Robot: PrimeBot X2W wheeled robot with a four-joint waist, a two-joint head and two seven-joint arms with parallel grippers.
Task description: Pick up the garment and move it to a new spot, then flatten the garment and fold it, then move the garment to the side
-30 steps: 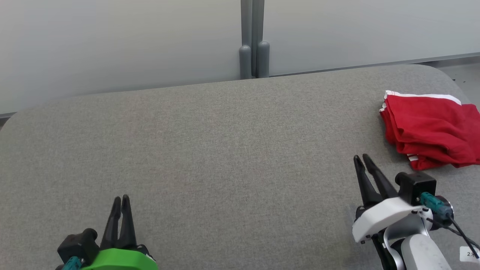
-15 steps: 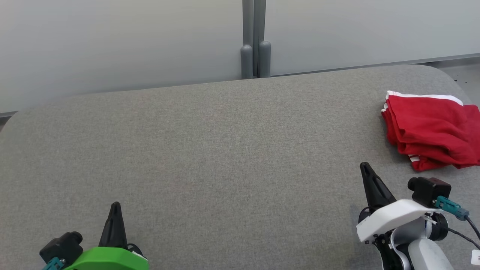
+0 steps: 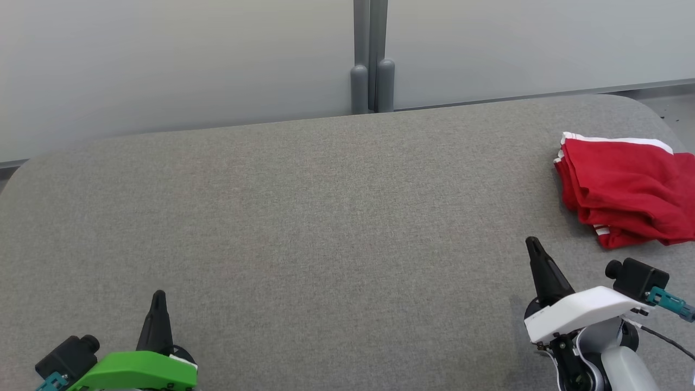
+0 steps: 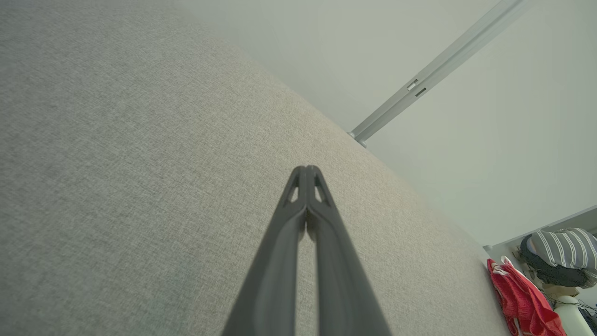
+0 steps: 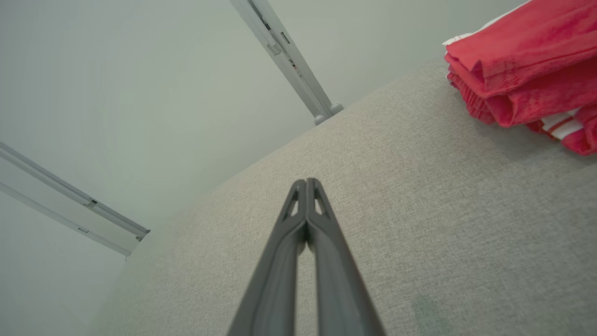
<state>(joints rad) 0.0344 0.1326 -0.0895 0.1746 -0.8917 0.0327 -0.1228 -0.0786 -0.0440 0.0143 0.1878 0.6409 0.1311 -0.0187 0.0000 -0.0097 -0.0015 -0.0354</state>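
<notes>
One red garment (image 3: 624,190) beyond right gripper (image 3: 533,241)

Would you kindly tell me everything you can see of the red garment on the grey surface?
The red garment is soft, fuzzy-looking cloth, folded into a loose, layered bundle with rounded folds stacked along its left side. A white band edges its far side, and white-and-red stripes peek out at the near bottom. It lies at the right end of the grey fabric-covered surface, partly cut off by the head view's edge. The shut right gripper sits apart from it.
</notes>
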